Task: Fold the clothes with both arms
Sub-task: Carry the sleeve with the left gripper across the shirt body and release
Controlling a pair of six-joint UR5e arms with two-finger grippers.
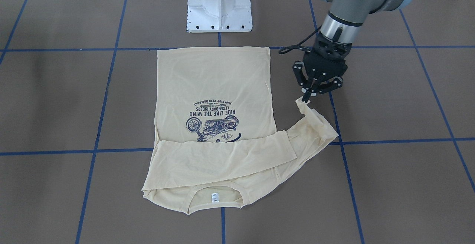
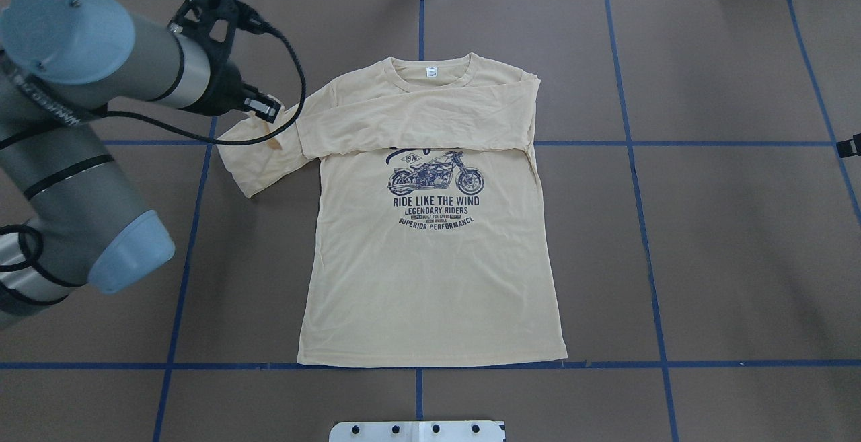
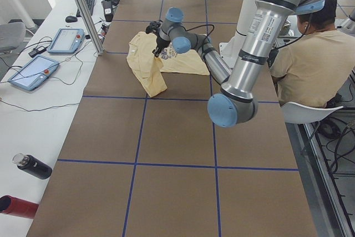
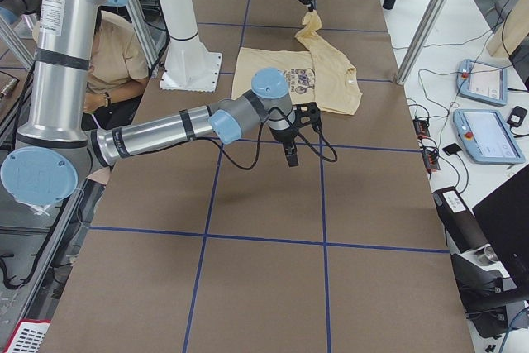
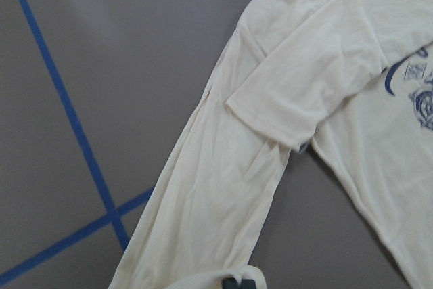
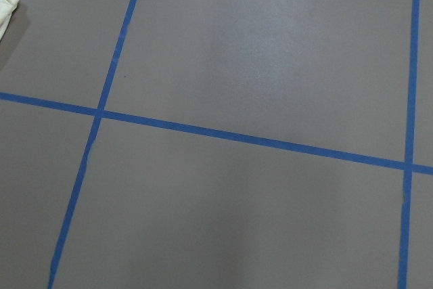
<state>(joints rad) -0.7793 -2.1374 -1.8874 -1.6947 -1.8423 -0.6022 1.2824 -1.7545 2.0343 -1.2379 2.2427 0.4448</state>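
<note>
Sleeve cuff (image 1: 301,103) is pinched tight between the fingers of the left gripper (image 1: 307,97) and hangs just under them. The rest of the T-shirt (image 1: 215,84) is spread flat on the table (image 1: 389,99), off to one side of the fingers. The sleeve should be carried slowly across the chest and laid down smooth, so the body is not dragged. For the right gripper (image 4: 289,159), spread or pressed together cannot be told.
</note>
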